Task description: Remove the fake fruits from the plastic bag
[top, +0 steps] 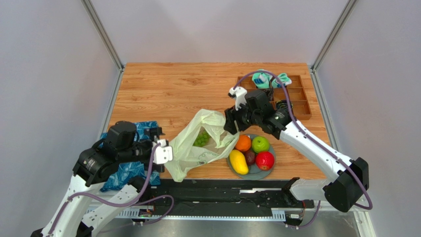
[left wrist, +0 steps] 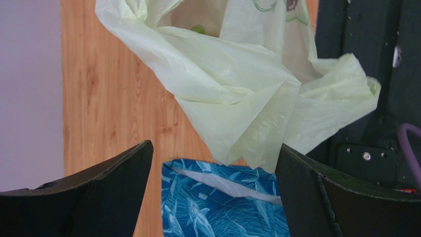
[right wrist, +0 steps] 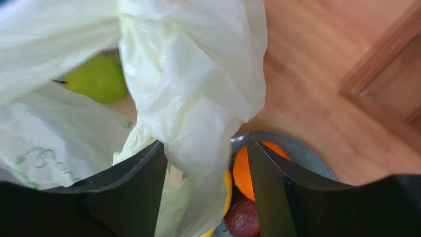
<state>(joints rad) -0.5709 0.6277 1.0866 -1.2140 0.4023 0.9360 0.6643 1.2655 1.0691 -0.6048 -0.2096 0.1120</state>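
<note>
The pale yellow-green plastic bag (top: 190,150) lies crumpled at the table's front middle, with a green grape bunch (top: 201,138) showing through it. A grey plate (top: 267,173) to its right holds an orange (top: 243,143), a green apple (top: 260,144), a dark fruit (top: 250,157), a red apple (top: 265,160) and a yellow mango (top: 238,162). My left gripper (left wrist: 215,148) stands wide open at the bag's near-left corner (left wrist: 247,133), which hangs loose between the fingers. My right gripper (right wrist: 206,145) is open over the bag's right edge (right wrist: 197,98), with film draped between the fingers. A green fruit (right wrist: 99,79) sits inside the bag.
A blue leaf-patterned bag (top: 126,170) lies under my left arm. A wooden divided tray (top: 296,101) with rolled teal-and-white socks (top: 271,79) stands at the back right. A black rail (top: 232,190) runs along the near edge.
</note>
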